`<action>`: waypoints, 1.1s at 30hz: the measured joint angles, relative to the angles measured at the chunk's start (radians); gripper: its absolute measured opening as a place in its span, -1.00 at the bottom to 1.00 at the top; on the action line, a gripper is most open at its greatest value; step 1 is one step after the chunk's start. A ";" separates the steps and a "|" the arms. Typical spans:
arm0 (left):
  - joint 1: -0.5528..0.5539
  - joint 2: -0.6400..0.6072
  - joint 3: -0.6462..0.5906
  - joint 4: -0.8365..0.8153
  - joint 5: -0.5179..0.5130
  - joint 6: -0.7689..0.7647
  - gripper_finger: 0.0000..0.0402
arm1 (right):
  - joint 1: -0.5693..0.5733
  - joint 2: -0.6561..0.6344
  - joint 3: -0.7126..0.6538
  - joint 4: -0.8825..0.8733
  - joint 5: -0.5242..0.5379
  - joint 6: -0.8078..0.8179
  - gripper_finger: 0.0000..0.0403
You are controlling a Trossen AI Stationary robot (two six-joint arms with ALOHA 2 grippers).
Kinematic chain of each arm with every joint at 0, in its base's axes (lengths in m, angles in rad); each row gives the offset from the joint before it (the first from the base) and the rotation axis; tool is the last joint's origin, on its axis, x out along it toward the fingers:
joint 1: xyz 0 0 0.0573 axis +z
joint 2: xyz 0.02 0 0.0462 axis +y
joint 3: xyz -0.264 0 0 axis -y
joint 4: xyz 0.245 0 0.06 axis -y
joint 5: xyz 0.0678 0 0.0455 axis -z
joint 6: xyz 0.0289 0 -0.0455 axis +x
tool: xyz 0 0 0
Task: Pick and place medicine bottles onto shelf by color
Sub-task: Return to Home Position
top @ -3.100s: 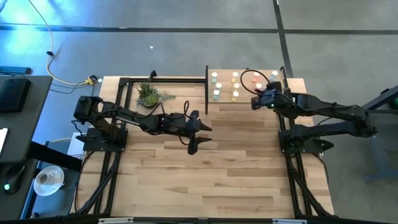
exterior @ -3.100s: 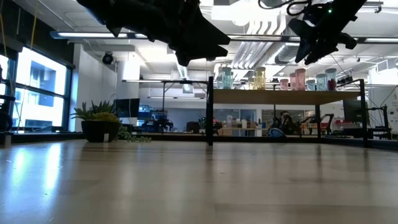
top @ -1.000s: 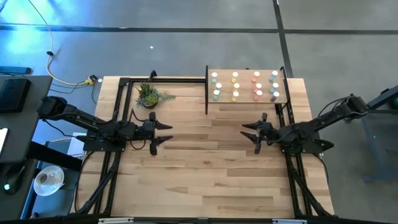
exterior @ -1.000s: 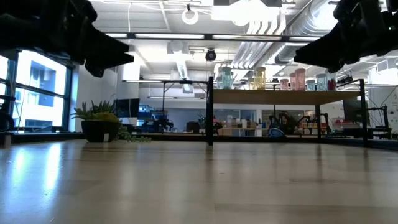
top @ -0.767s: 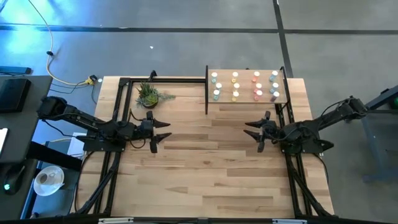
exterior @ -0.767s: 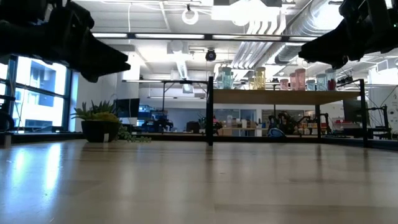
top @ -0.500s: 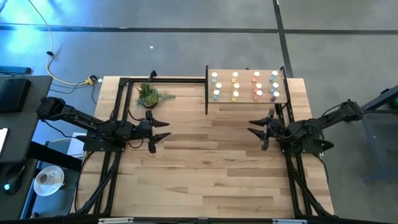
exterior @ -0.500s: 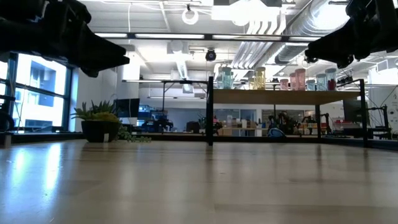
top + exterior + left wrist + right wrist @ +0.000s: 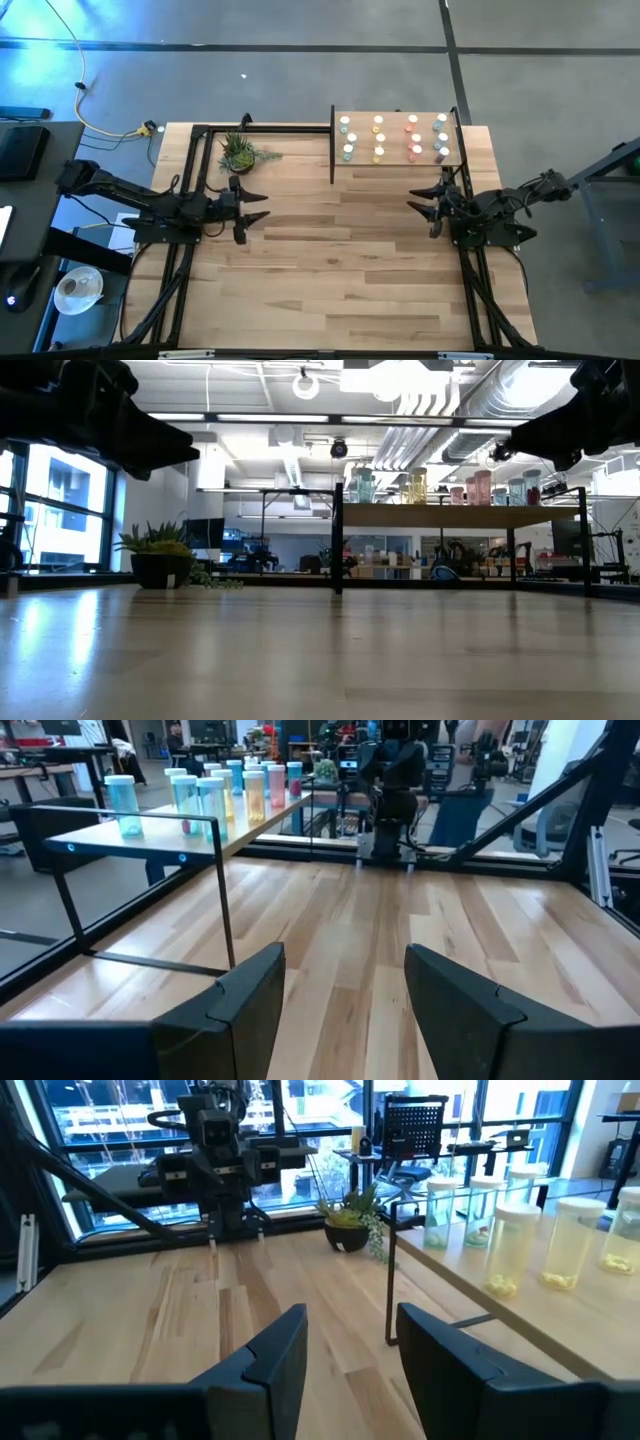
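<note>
- Left gripper, high view: hanging well above the tabletop close to its own base, fingers spread apart and gripping nothing. Right gripper is mirroring it on the opposite side, fingers likewise parted and carrying nothing. Medicine bottles are all standing on the shelf in four colour columns; none is showing on the tabletop. Shelf is lying toward the far edge from both grippers. Right gripper is sitting just before its near corner; left gripper is well apart from it, near the potted plant.
- Low view: left gripper and right gripper are showing only as dark shapes overhead, so finger spacing is not reading here. Medicine bottles are lining the shelf, long axes vertical, caps up.
- Left wrist view: left gripper is framing bare wood, gap wide, nothing in it. Shelf and medicine bottles are lying ahead and off to one side, well clear.
- Right wrist view: right gripper is also gaping on bare wood. Shelf is running close alongside, medicine bottles near.
- Judgement: sorting is looking complete. For parking, the right arm is the nearer one and is needing to mind the shelf frame.
</note>
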State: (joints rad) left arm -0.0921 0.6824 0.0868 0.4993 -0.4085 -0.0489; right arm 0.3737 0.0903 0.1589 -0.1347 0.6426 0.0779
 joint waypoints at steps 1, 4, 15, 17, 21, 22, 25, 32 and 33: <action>0.000 -0.005 0.000 -0.005 -0.001 0.000 -0.02 | 0.000 -0.010 0.000 -0.014 0.000 0.004 -0.27; 0.000 -0.014 -0.001 -0.008 -0.004 0.000 -0.02 | 0.000 -0.033 0.000 -0.053 0.000 0.023 -0.27; 0.000 -0.016 -0.075 0.127 0.010 0.000 -0.02 | 0.000 -0.042 -0.078 -0.030 0.003 0.106 -0.27; 0.000 -0.015 -0.075 0.117 0.016 -0.001 -0.02 | 0.001 -0.038 -0.086 -0.005 0.000 0.105 -0.27; 0.000 -0.015 -0.075 0.118 0.016 0.000 -0.02 | 0.001 -0.041 -0.089 0.006 -0.007 0.099 -0.27; 0.000 -0.015 -0.075 0.118 0.016 0.000 -0.02 | 0.001 -0.041 -0.089 0.006 -0.006 0.098 -0.27; 0.000 -0.015 -0.075 0.117 0.016 0.000 -0.02 | 0.000 -0.041 -0.089 0.006 -0.006 0.098 -0.27; 0.000 -0.015 -0.075 0.111 0.016 0.008 -0.02 | 0.000 -0.041 -0.089 0.005 -0.005 0.098 -0.27; 0.000 -0.015 -0.075 0.111 0.016 0.008 -0.02 | 0.000 -0.041 -0.089 0.005 -0.005 0.099 -0.27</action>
State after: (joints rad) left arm -0.0921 0.6670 0.0120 0.6102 -0.3923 -0.0410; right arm 0.3740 0.0498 0.0700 -0.1295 0.6376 0.1764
